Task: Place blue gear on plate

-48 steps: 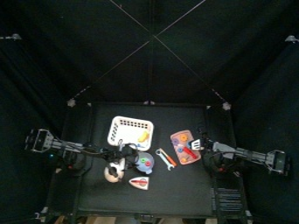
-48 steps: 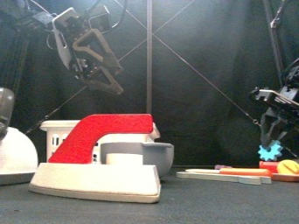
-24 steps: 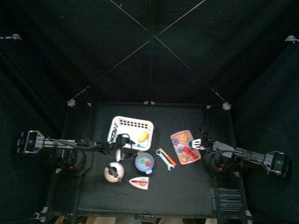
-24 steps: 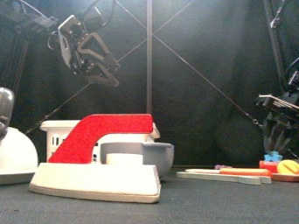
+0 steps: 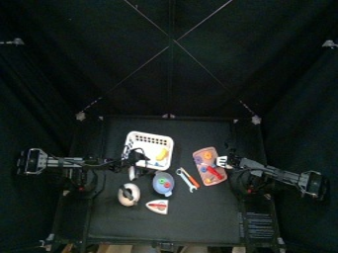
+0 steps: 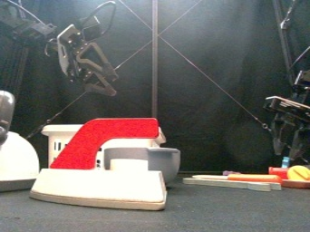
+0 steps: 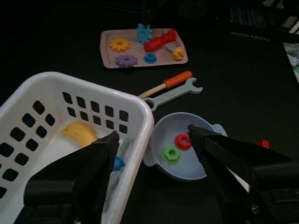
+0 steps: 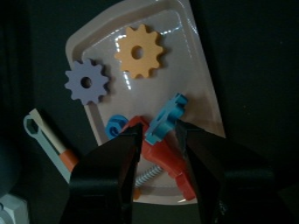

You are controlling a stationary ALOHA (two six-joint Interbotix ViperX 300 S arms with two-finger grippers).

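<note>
The blue gear point(image 8: 173, 115) leans tilted on the pink tray point(image 8: 187, 52), against an orange-red piece point(image 8: 166, 159). My right gripper point(image 8: 162, 133) hangs open just above it, one jaw on either side, nothing gripped. In the top view the right gripper point(image 5: 227, 167) is over the tray point(image 5: 209, 160). The round grey-blue bowl point(image 7: 201, 124) lies beside the white basket point(image 7: 47, 105) and holds a green ring and a red piece. High above the basket's edge, my left gripper point(image 7: 163, 164) is open and empty.
An orange gear point(image 8: 140, 51), a purple gear point(image 8: 86, 80) and a small blue ring point(image 8: 114, 129) share the tray. A wrench point(image 5: 187, 179) lies between bowl point(image 5: 164, 184) and tray. A white kettle point(image 5: 129, 194) and a red-and-white block point(image 5: 157, 206) sit near the front.
My right jaws have spread wider, and the blue gear that hung under them in the front view now barely shows there. The left arm has drawn back to the left.
</note>
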